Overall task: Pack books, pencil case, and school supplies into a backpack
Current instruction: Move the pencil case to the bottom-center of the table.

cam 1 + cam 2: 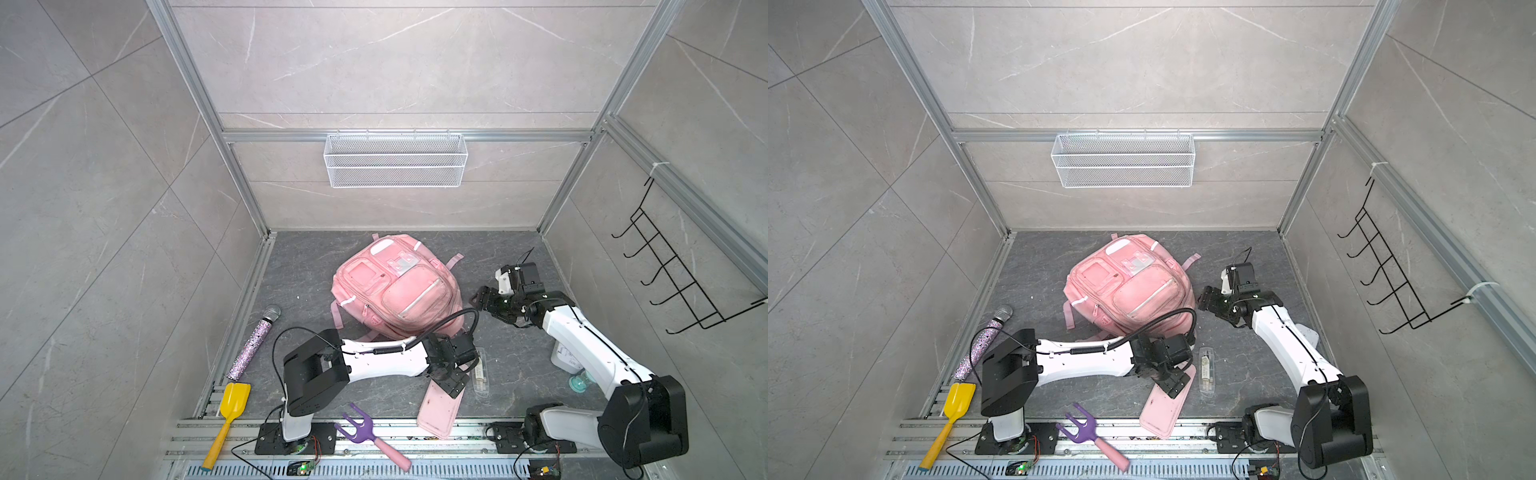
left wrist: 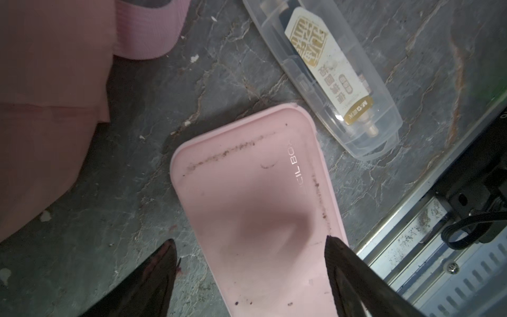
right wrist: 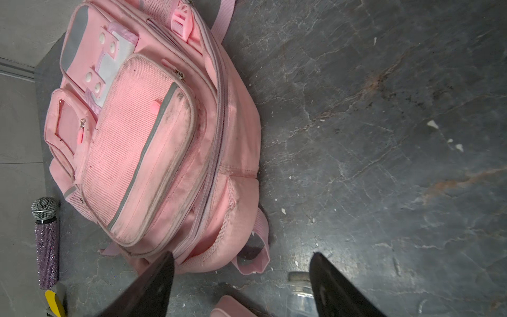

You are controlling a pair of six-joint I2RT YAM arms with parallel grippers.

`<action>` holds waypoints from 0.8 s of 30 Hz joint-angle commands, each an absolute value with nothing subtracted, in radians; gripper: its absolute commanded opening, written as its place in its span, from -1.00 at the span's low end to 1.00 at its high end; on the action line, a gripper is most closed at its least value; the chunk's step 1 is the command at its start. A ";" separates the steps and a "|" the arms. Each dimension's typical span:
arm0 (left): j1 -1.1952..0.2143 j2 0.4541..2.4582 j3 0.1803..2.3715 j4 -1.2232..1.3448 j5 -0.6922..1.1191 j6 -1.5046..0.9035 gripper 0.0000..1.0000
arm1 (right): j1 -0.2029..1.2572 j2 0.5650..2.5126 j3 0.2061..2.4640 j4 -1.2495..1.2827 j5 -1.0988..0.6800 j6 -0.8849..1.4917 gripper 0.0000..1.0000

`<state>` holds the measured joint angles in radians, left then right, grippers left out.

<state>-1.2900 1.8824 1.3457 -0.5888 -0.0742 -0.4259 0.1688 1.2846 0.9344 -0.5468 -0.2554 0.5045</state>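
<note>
Although the books show in no view, so that whether they are packed cannot be told, the pencil case (image 2: pixel 247 192) and school supplies (image 2: pixel 329 76) lie unpacked outside the backpack (image 1: pixel 395 291), whose visible zips look closed.
- Backpack: table centre; soft woven pink fabric, mesh-textured pockets, grey trims, grubby.
- Pencil case: 6 o'clock of the backpack; flat, smooth, round-cornered, smudged.
- School supplies: narrow clear plastic packet with a cream-and-gold insert, just beside the case at its 2 o'clock.
- Left claw (image 2: pixel 249 241): spread wide over the case, gripping nothing.
- Right claw (image 3: pixel 244 255): released, empty, 3 o'clock of the backpack.
</note>
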 commanded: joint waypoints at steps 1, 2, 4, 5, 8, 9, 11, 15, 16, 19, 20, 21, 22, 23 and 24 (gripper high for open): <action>-1.308 1.916 1.401 -0.632 -0.067 -0.404 0.73 | 0.167 1.260 0.923 -0.538 -0.269 0.486 0.59; -1.316 1.925 1.407 -0.633 -0.063 -0.403 0.73 | 0.167 1.259 0.922 -0.536 -0.269 0.485 0.59; -1.329 1.939 1.410 -0.635 -0.056 -0.406 0.73 | 0.166 1.256 0.922 -0.534 -0.270 0.485 0.59; -1.333 1.947 1.411 -0.641 -0.058 -0.408 0.73 | 0.165 1.256 0.923 -0.534 -0.272 0.485 0.59; -1.340 1.955 1.408 -0.658 -0.064 -0.416 0.74 | 0.166 1.256 0.922 -0.532 -0.284 0.485 0.60; -1.340 1.954 1.404 -0.660 -0.067 -0.420 0.74 | 0.166 1.257 0.922 -0.531 -0.293 0.483 0.60; -1.340 1.957 1.403 -0.675 -0.081 -0.429 0.74 | 0.165 1.258 0.913 -0.526 -0.315 0.483 0.60; -1.321 1.976 1.383 -0.705 -0.118 -0.474 0.73 | 0.168 1.249 0.877 -0.512 -0.368 0.484 0.60; -1.309 1.975 1.365 -0.699 -0.110 -0.488 0.73 | 0.172 1.245 0.873 -0.514 -0.378 0.483 0.60; -1.268 1.947 1.288 -0.658 -0.095 -0.535 0.72 | 0.194 1.223 0.860 -0.539 -0.379 0.477 0.60; -1.256 1.936 1.266 -0.650 -0.092 -0.548 0.71 | 0.204 1.215 0.857 -0.549 -0.376 0.476 0.60; -1.242 1.927 1.244 -0.646 -0.094 -0.556 0.71 | 0.214 1.205 0.854 -0.560 -0.371 0.476 0.60; -1.232 1.917 1.224 -0.643 -0.098 -0.566 0.71 | 0.224 1.196 0.850 -0.569 -0.369 0.477 0.60; -1.222 1.908 1.209 -0.640 -0.099 -0.573 0.71 | 0.233 1.189 0.847 -0.576 -0.369 0.478 0.60; -1.211 1.898 1.190 -0.635 -0.099 -0.581 0.71 | 0.248 1.182 0.843 -0.584 -0.368 0.481 0.60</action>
